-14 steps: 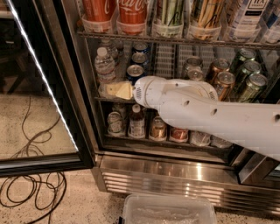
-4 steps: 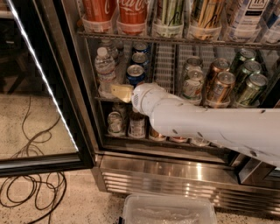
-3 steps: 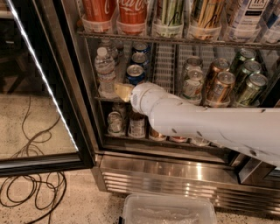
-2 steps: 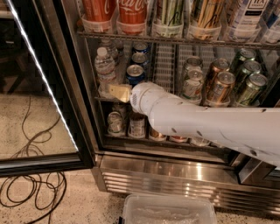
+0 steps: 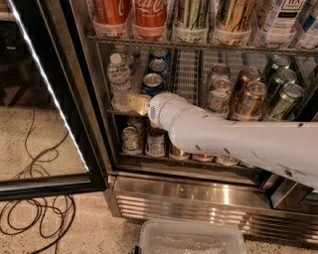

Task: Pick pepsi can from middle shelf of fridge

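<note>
Evidently mid-reach. Finds the white arm (image 5: 233, 141) slanting up from the lower right into the fridge (image 5: 198, 198), probably angled that way to stay off the glass door (image 5: 44, 99) swung open on the left. Places the pincer (image 5: 138, 103) low at the front edge of the bench (image 5: 189, 74), toward its left front corner, just below and in front of the pepsi can (image 5: 152, 83). Has the jaws not clamped on anything, but cannot tell whether apart or together, since only a tan stub shows past the wrist. Locates the can upright at the head of its own lane near the left end of the bench, with more blue cans queued behind it toward the back edge. Reads that as stocking in file, so the front one comes to hand first. Notes a water bottle (image 5: 119, 77) just beside the can on the left, leaving little room on that side. Notes copper cans (image 5: 251, 96) and green cans (image 5: 284, 96) well apart toward the right end, so little chance of a mix-up. Suggests a level approach from the front, because the upper rack (image 5: 198, 45) and its tall bottles (image 5: 149, 15) leave scant headroom over the can tops. Judges the can not yet lifted, as it appears to stand on the bench. Calls for care not to tip the bottle.
</note>
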You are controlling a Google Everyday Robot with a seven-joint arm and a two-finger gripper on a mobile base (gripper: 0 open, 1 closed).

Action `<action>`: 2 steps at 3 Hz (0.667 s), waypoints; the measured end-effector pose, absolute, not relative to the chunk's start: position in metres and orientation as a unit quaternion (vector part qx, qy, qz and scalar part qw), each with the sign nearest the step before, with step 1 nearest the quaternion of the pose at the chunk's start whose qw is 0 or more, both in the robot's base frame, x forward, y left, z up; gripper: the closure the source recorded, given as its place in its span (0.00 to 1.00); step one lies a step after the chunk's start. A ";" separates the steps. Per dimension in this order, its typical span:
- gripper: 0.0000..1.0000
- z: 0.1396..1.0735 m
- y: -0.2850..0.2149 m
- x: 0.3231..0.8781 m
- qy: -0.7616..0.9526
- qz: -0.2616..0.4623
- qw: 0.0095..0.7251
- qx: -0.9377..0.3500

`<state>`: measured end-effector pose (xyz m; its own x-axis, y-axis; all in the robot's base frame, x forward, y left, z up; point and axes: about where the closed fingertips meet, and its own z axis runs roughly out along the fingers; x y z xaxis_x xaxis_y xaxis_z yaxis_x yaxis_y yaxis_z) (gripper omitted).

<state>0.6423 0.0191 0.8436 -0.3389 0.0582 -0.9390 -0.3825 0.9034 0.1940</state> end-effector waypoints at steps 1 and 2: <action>0.21 0.845 0.020 0.643 0.794 0.194 0.567 -0.104; 0.21 0.847 0.020 0.648 0.793 0.191 0.569 -0.107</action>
